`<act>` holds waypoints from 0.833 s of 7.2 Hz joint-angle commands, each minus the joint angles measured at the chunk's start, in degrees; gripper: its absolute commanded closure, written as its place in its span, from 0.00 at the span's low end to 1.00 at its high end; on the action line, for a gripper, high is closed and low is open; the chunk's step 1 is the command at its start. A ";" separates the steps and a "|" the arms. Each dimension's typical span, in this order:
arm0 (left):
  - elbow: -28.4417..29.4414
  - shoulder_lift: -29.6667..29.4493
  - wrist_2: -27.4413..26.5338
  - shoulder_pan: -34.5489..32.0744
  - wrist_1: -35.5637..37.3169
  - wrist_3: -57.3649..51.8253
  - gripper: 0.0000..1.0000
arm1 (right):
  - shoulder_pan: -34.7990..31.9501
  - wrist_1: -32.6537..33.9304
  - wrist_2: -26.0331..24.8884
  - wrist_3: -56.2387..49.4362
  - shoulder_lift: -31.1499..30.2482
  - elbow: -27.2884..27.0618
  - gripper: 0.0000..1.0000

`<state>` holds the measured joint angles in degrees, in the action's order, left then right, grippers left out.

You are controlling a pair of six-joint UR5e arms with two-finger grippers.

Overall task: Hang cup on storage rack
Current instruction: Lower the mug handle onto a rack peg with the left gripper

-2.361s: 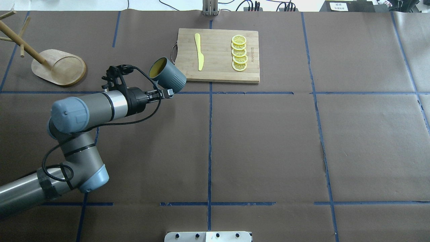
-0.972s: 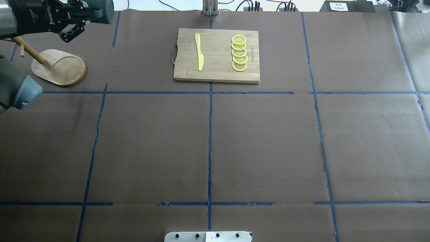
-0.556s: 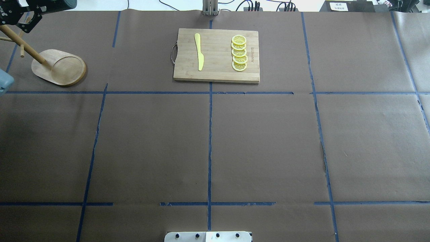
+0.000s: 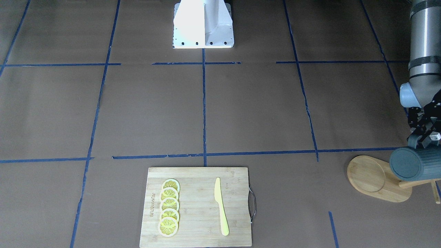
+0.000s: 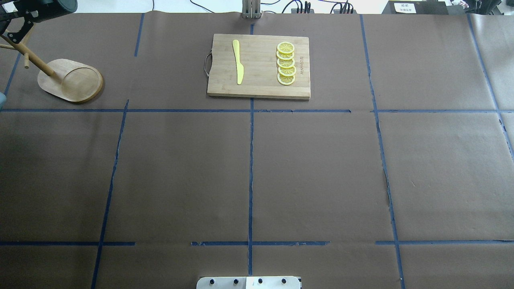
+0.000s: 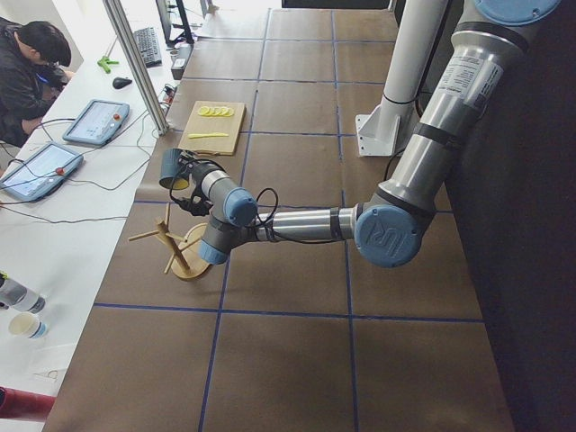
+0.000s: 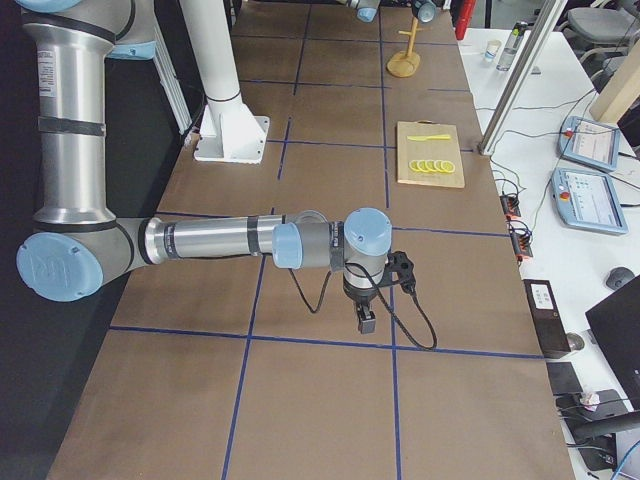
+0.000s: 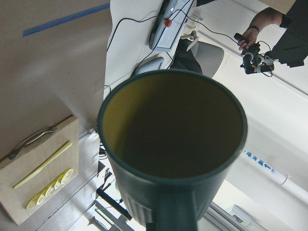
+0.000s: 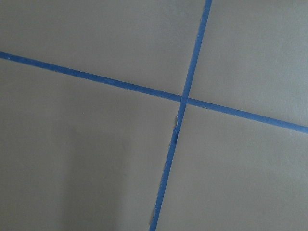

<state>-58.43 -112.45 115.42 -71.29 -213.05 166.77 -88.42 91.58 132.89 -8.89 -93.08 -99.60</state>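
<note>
the left gripper [image 4: 426, 138] has its fingers clamped on the handle of the cup [image 4: 411, 163], holding it on its side in the air by the top of the rack [image 4: 379, 186], which stands near the far left corner of the worktop [image 5: 321, 168]. the right gripper [image 7: 366, 322] hangs low toward the worktop's right end, and i can't tell whether its fingers are open or closed.

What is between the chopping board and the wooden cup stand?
In the overhead view only brown paper with a short strip of blue tape on it lies between the chopping board and the stand.
</note>
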 commanded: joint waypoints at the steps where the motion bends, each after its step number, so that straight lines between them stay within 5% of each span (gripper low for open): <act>1: 4.70 0.04 -2.46 -0.17 -4.53 1.71 1.00 | 0.00 0.00 0.00 0.01 0.00 -0.41 0.00; 6: 9.82 0.13 -3.62 -0.26 -9.22 1.72 1.00 | 0.00 0.00 0.00 0.19 0.09 -1.47 0.00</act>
<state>-49.66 -112.39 111.88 -71.54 -221.34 168.48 -88.42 91.58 132.85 -8.74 -93.02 -100.98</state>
